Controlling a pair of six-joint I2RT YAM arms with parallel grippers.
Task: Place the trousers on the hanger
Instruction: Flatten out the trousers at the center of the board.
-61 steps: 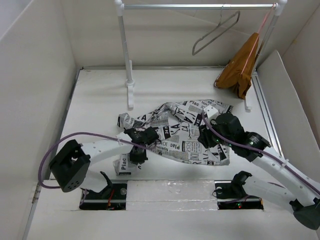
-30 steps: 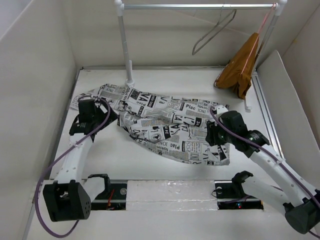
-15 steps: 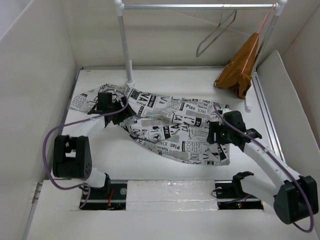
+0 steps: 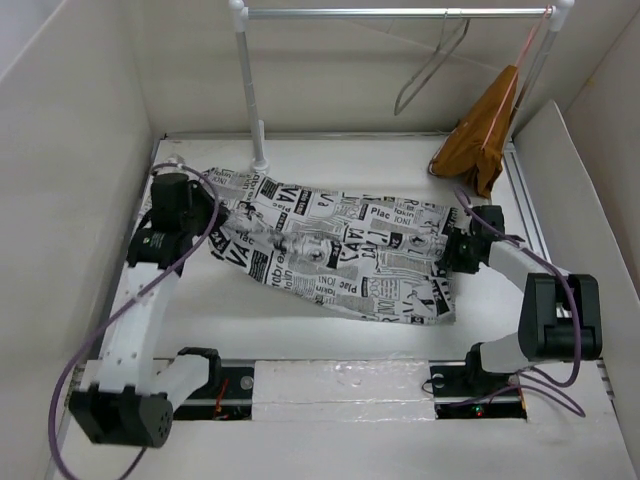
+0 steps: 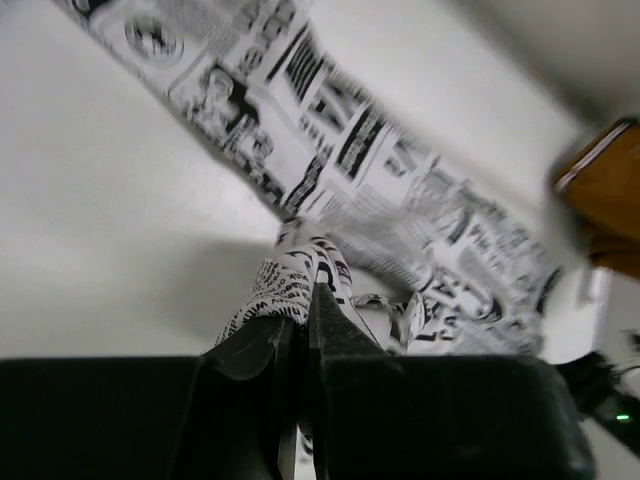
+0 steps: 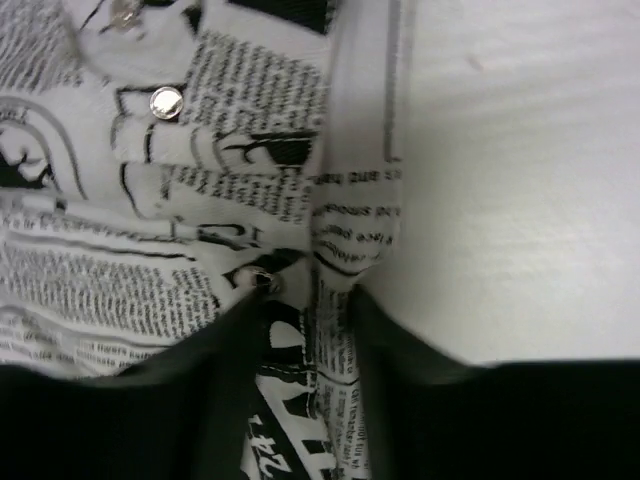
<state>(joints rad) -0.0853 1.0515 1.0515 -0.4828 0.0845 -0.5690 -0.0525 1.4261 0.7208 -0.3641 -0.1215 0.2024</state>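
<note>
Trousers [image 4: 340, 250] lie spread across the white table [image 4: 300, 330] in the overhead view, one end at the left gripper [image 4: 200, 228] and the other at the right gripper [image 4: 456, 250]. The hanger [image 4: 430, 62] hangs on the rail [image 4: 400, 13] behind, near an orange-brown garment [image 4: 482, 135]. The left wrist camera shows that gripper's jaws closed tight on a bunched fold of the printed cloth. The right wrist camera shows the other jaws partly apart, astride a hemmed edge bearing metal snaps, and whether they pinch it cannot be told.
</note>
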